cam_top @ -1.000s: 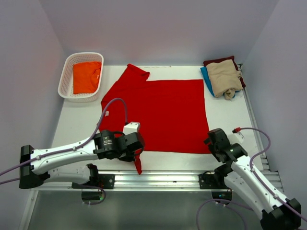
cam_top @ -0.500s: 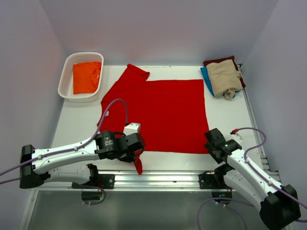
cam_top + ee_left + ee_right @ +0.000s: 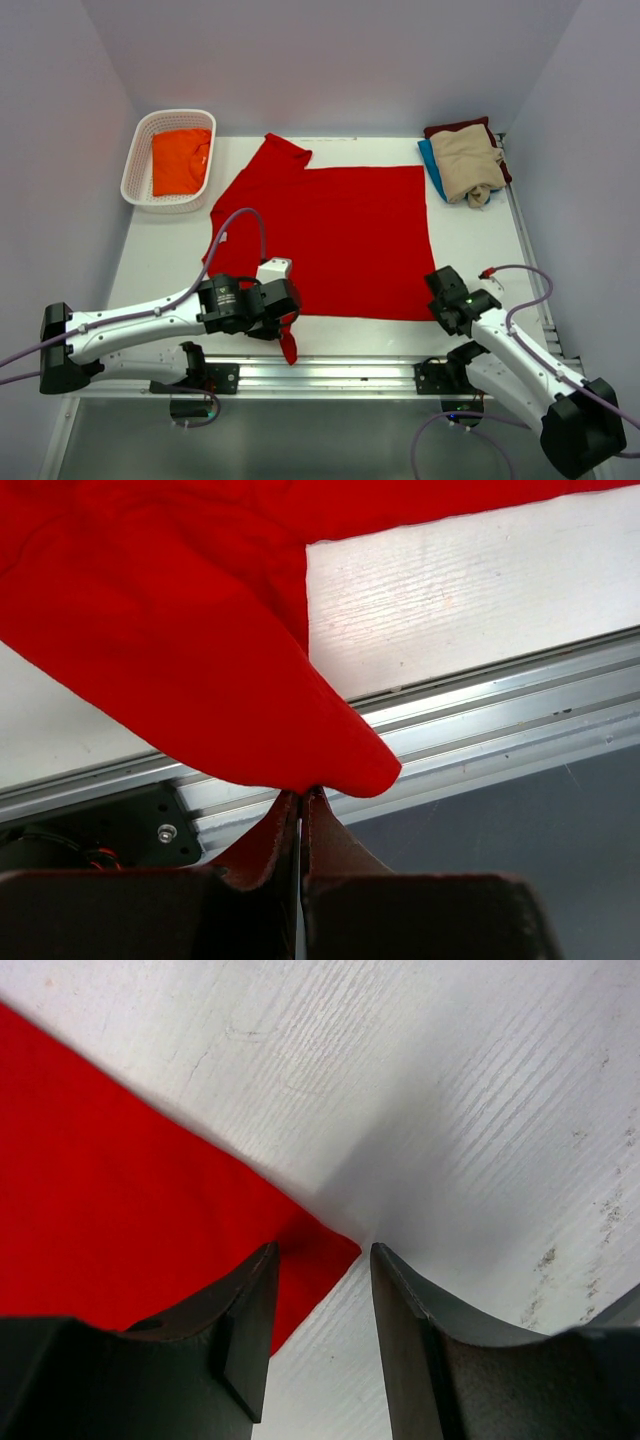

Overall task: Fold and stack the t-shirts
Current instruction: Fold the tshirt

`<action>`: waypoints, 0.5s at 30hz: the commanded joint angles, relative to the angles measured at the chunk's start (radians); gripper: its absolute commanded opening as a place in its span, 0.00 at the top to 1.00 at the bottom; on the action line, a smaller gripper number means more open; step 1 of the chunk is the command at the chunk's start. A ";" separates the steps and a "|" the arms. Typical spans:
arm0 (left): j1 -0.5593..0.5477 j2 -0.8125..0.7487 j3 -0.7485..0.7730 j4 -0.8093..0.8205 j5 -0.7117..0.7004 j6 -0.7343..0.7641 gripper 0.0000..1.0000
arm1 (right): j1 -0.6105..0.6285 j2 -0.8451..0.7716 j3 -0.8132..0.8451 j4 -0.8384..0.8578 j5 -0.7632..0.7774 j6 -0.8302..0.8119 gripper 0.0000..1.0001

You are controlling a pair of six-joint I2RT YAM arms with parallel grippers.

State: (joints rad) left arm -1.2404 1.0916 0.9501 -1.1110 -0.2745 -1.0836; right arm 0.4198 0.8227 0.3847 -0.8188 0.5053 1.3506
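The large red t-shirt [image 3: 340, 235] lies spread flat on the white table. My left gripper [image 3: 286, 332] is shut on its near left sleeve [image 3: 250, 680], which hangs over the table's front edge. My right gripper [image 3: 441, 311] is open, low over the shirt's near right corner [image 3: 320, 1245], with the corner between its fingers. An orange shirt [image 3: 181, 160] lies in the white basket [image 3: 139, 168]. A beige shirt [image 3: 467, 162] tops a folded stack with maroon [image 3: 455, 128] and blue [image 3: 431, 160] ones at the back right.
A metal rail [image 3: 330, 372] runs along the table's front edge, also seen in the left wrist view [image 3: 480, 720]. Grey walls close the sides and back. Bare white table [image 3: 450, 1080] lies right of the red shirt's corner.
My right gripper has moved forward and down to the red shirt's near right corner. My left gripper has kept its hold on the sleeve and barely shifted.
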 commanded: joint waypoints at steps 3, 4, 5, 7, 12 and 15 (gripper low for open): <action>-0.004 -0.041 -0.014 0.025 -0.009 -0.039 1.00 | 0.002 0.059 -0.001 0.044 0.022 0.018 0.55; -0.004 -0.044 -0.014 0.023 -0.009 -0.044 1.00 | 0.002 0.073 0.003 0.041 0.022 0.016 0.55; -0.004 -0.048 -0.016 0.019 -0.012 -0.047 1.00 | 0.001 0.081 0.006 0.043 0.022 0.013 0.54; -0.004 -0.056 -0.017 0.016 -0.017 -0.052 1.00 | 0.002 0.092 0.013 0.053 0.022 0.008 0.56; -0.004 -0.062 -0.017 0.010 -0.022 -0.055 1.00 | 0.002 0.096 0.003 0.076 0.013 -0.004 0.93; -0.004 -0.062 -0.017 0.007 -0.025 -0.058 1.00 | 0.001 0.067 -0.009 0.095 -0.005 -0.027 1.00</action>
State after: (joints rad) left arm -1.2404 1.0454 0.9352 -1.1126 -0.2745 -1.1145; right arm 0.4198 0.9070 0.3958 -0.7551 0.5045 1.3239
